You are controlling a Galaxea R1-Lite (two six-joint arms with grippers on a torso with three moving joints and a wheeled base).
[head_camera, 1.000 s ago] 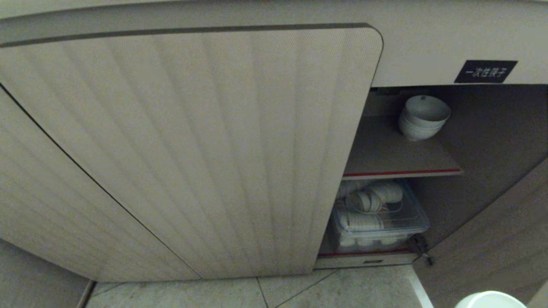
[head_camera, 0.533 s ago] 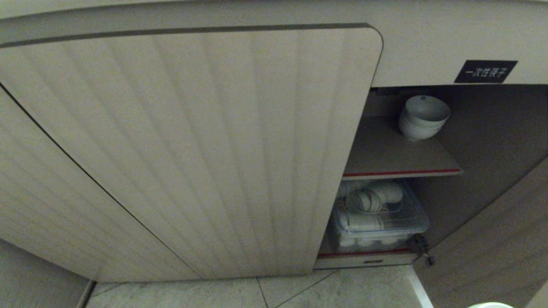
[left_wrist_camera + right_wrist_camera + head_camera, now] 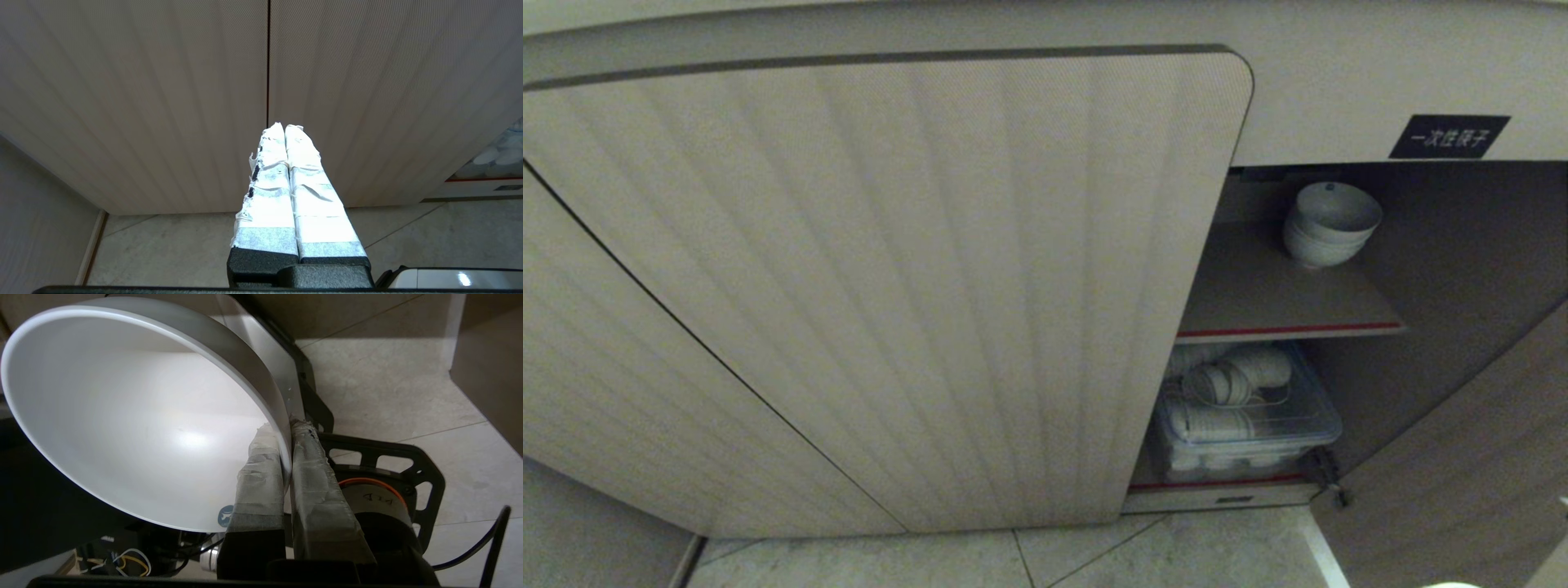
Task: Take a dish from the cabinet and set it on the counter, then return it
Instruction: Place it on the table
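Note:
My right gripper [image 3: 286,426] is shut on the rim of the dish [image 3: 135,416], a plain white bowl. One taped finger is inside the wall and the other outside, and the bowl hangs low over the tiled floor beside my base. Only a sliver of the bowl's rim [image 3: 1450,585] shows at the bottom edge of the head view. The cabinet [image 3: 890,286] fills that view, with its right door swung open. A stack of white bowls [image 3: 1331,222] sits on its red-edged shelf [image 3: 1290,330]. The counter is out of view. My left gripper [image 3: 284,126] is shut and empty, parked facing the ribbed doors.
Under the shelf stands a clear plastic bin [image 3: 1245,416] holding white dishes. The open door leaf [image 3: 1462,457] reaches forward on the right. A black label [image 3: 1448,135] sits above the opening. My base's black frame and wheel [image 3: 376,498] lie just behind the held bowl.
The held bowl's rim has sunk toward the bottom edge of the head view until only a sliver shows. The cabinet and the left arm have not moved.

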